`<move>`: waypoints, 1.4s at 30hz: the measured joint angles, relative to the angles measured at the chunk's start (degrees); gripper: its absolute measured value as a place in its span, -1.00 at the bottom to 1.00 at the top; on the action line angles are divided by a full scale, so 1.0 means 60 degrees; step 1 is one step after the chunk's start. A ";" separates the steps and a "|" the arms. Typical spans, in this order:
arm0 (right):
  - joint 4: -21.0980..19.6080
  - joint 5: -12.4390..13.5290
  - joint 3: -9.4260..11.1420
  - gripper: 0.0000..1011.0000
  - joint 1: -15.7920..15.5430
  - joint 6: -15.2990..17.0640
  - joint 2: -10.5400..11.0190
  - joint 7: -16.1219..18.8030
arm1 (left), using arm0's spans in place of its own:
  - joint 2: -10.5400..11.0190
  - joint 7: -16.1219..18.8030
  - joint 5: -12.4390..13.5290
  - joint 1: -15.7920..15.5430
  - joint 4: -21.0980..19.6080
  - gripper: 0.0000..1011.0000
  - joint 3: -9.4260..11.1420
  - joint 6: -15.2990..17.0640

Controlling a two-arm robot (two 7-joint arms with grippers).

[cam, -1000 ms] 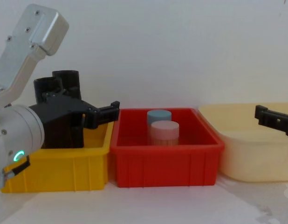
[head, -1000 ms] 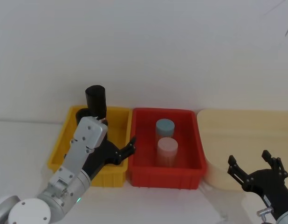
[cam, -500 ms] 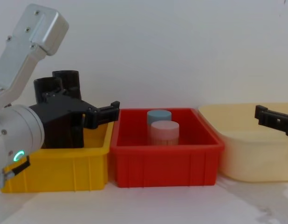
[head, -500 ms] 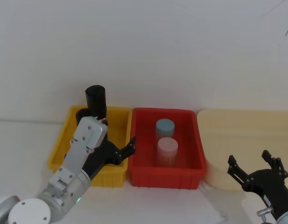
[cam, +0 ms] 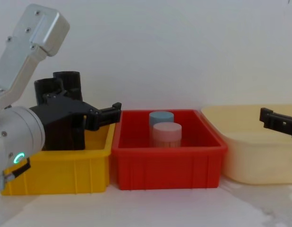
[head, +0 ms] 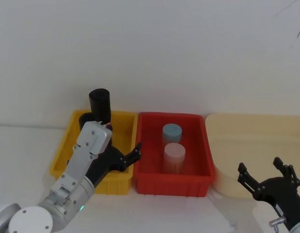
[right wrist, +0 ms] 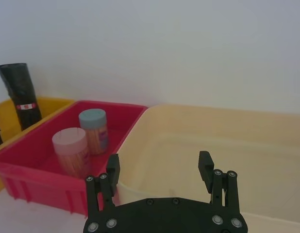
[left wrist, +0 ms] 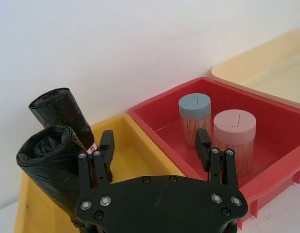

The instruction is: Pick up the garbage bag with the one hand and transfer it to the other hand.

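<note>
Little has moved: my left gripper [left wrist: 155, 141] still hangs open beside the garbage bag [left wrist: 41, 155] (nothing grasped), my right gripper [right wrist: 158, 162] waits open; the pickup remains undone.

White table [cam: 160, 210] carries yellow bin [cam: 56, 176], red bin [cam: 167, 168] — cream tub [cam: 252, 163].

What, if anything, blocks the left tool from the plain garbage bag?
Probably nothing, so yes: the open left tool hangs over the yellow bin, the garbage bag upright beside it, uncovered; the labelled roll crowds it. Right tool hangs by the cream tub.
</note>
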 joint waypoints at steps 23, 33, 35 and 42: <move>-0.0445 0.0438 -0.0270 0.98 0.0197 0.0473 0.0799 0.1840 | 0.0000 0.0000 0.0001 0.0000 0.0000 0.98 0.0000 0.0000; 0.0075 0.0188 -0.1078 0.98 0.1385 0.1442 0.0943 0.2626 | 0.0000 0.0000 0.0000 0.0000 0.0000 0.98 0.0000 0.0000; 0.0199 0.0162 -0.1248 0.98 0.1681 0.1711 0.0958 0.2782 | 0.0000 0.0000 0.0000 0.0000 0.0000 0.98 -0.0001 0.0000; 0.0577 0.0084 -0.1720 0.98 0.2578 0.2549 0.0998 0.3273 | 0.0001 0.0000 0.0000 0.0000 0.0000 0.98 0.0000 0.0000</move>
